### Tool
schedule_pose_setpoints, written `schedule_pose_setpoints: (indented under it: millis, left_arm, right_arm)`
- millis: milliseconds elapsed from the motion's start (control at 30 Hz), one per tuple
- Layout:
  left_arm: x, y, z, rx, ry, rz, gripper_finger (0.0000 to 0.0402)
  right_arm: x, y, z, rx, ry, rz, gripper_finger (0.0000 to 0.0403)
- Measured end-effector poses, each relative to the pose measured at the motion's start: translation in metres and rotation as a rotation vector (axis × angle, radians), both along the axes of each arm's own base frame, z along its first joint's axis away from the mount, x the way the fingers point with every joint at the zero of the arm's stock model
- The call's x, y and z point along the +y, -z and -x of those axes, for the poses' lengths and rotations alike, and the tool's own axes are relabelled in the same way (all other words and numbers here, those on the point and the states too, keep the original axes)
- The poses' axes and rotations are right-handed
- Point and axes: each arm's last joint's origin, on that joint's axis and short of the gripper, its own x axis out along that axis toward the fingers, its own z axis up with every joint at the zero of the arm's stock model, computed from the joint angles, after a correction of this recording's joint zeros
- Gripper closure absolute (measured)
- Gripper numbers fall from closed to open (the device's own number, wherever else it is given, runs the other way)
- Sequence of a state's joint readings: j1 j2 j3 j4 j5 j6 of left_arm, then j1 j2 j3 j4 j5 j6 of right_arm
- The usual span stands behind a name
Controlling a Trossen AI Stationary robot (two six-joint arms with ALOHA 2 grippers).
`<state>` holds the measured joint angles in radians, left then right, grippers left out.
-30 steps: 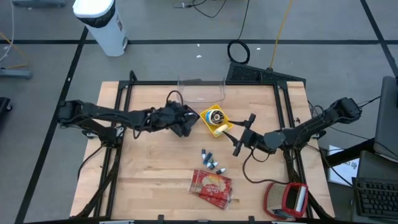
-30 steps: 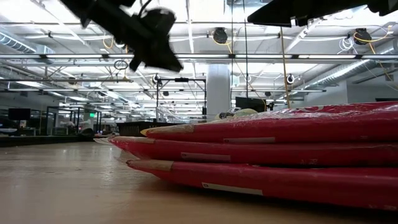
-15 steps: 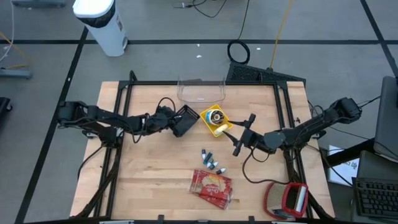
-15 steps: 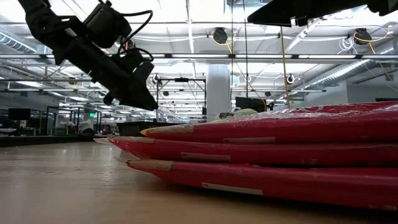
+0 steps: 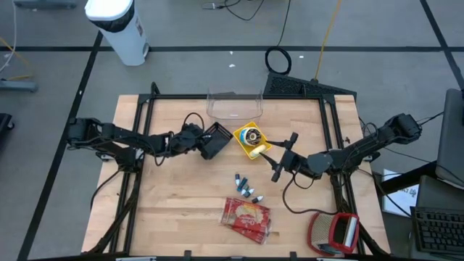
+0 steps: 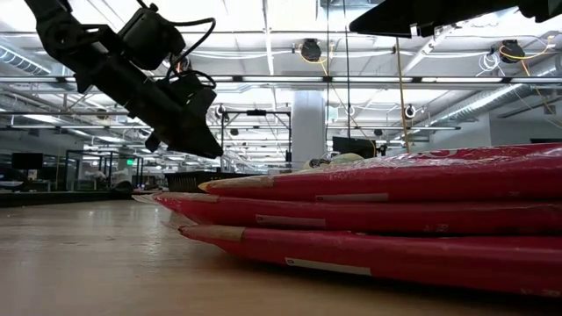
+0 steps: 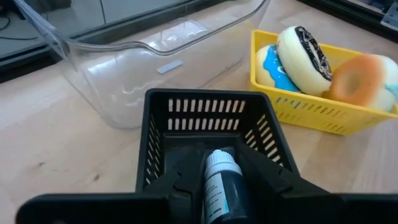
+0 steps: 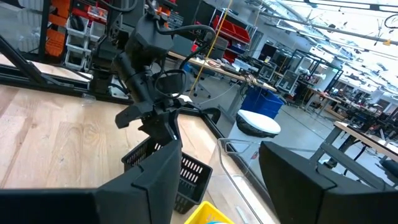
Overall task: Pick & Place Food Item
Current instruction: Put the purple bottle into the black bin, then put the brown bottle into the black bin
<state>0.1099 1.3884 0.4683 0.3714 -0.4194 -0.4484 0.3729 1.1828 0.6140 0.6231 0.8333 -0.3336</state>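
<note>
My left gripper (image 5: 201,140) reaches in from the table's left, slanting down at the black slatted basket (image 7: 205,121), and is shut on a small dark bottle with a white cap (image 7: 219,177). The gripper also shows in the low view (image 6: 200,140). To the right of the black basket (image 5: 216,139), a yellow basket (image 5: 251,141) holds donuts (image 7: 311,53). My right gripper (image 5: 282,156) waits open to the right of the yellow basket, with nothing between its fingers (image 8: 155,180). More small bottles (image 5: 246,188) lie on the table in the middle. My left gripper pinches the bottle's dark body (image 7: 217,196) between its two fingers. The bottle lies along the fingers, its white cap (image 7: 219,163) pointing ahead over the black basket's inside. The fingers come slanting down from the table's left. Whether the bottle touches the basket I cannot tell.
A clear plastic tub (image 5: 233,106) stands at the far edge behind the baskets. A red flat package (image 5: 246,218) lies near the front edge and fills the low view (image 6: 378,219). A red and grey object (image 5: 333,232) sits at the front right corner.
My left gripper has come down and drawn back toward the table's left, uncovering the black basket in the high view. It has kept still over the last half second.
</note>
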Motion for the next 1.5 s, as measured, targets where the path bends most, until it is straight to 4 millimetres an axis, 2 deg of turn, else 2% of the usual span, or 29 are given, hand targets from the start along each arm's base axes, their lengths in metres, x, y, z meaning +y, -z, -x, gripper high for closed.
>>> schedule_pose_setpoints:
  millis: [233, 500, 633, 767, 900, 1133, 1200, 1333, 1500]
  left_arm:
    - [-0.001, 0.001, 0.0, 0.0, 0.043, 0.038, 0.0307]
    - [0.002, 0.005, 0.003, 0.041, 0.028, 0.053, 0.0228]
    - [0.002, 0.004, 0.002, 0.051, 0.049, 0.019, 0.0202]
    - [0.002, -0.003, -0.002, -0.018, 0.055, -0.011, 0.0189]
    - [0.002, -0.011, -0.006, -0.118, 0.059, -0.027, 0.0188]
    - [0.001, -0.02, -0.01, -0.203, 0.117, -0.044, 0.0188]
    - [0.001, -0.021, -0.011, -0.211, 0.127, -0.068, 0.0188]
    - [0.002, -0.026, -0.012, -0.235, 0.149, -0.129, 0.0188]
    - [0.002, -0.029, -0.013, -0.233, 0.178, -0.192, 0.0188]
  right_arm:
    - [0.0, 0.0, 0.0, -0.007, 0.0, -0.014, 0.0197]
    - [0.0, 0.0, 0.0, -0.003, 0.0, -0.007, 0.0197]
    - [0.0, 0.0, 0.0, -0.004, -0.001, -0.007, 0.0195]
    - [0.0, 0.0, 0.0, -0.008, -0.004, -0.016, 0.0199]
    - [0.004, 0.002, -0.002, -0.018, -0.128, -0.077, 0.0198]
    - [0.02, 0.031, -0.018, 0.197, -0.444, -0.265, 0.0199]
    - [0.024, 0.04, -0.027, 0.277, -0.452, -0.302, 0.0204]
    - [0.029, 0.066, -0.045, 0.431, -0.447, -0.259, 0.0212]
    - [0.026, 0.096, -0.06, 0.611, -0.498, -0.324, 0.0221]
